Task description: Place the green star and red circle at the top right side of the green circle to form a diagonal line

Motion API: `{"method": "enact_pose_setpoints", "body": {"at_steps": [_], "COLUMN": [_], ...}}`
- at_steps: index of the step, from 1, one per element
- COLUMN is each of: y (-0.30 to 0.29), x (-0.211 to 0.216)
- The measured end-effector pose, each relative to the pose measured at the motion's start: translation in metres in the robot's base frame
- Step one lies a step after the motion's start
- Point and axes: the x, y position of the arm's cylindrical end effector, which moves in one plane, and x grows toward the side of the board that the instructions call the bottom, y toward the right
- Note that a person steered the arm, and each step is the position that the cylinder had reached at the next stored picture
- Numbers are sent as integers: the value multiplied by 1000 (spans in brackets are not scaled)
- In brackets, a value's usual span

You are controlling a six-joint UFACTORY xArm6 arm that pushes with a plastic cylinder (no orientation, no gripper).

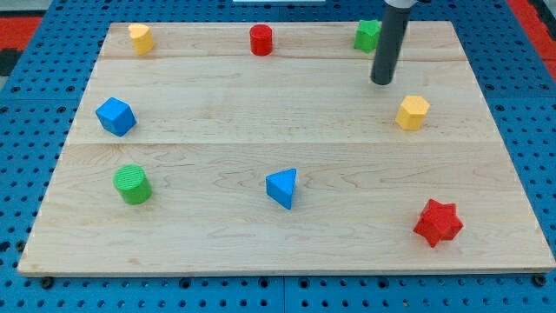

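The green star (366, 35) sits at the view's top right, partly hidden behind my rod. The red circle (261, 40) stands at the top centre of the board. The green circle (133, 184) stands at the lower left. My tip (382, 82) rests on the board just below and to the right of the green star, apart from it, and above left of a yellow hexagon block (413, 112).
A yellow block (140, 38) sits at the top left, a blue cube (115, 116) at the left, a blue triangle (282, 188) at lower centre and a red star (438, 223) at lower right. The wooden board (278, 252) lies on a blue pegboard.
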Motion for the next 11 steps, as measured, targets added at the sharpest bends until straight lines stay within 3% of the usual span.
{"method": "enact_pose_setpoints", "body": {"at_steps": [1,2,3,4,6,7,8,10,11], "y": [42,15,19,-78,-160,-217,-239,-219,-130], "x": [-57,-109,-113,-113,-11,-15,-52,-103,-93]}}
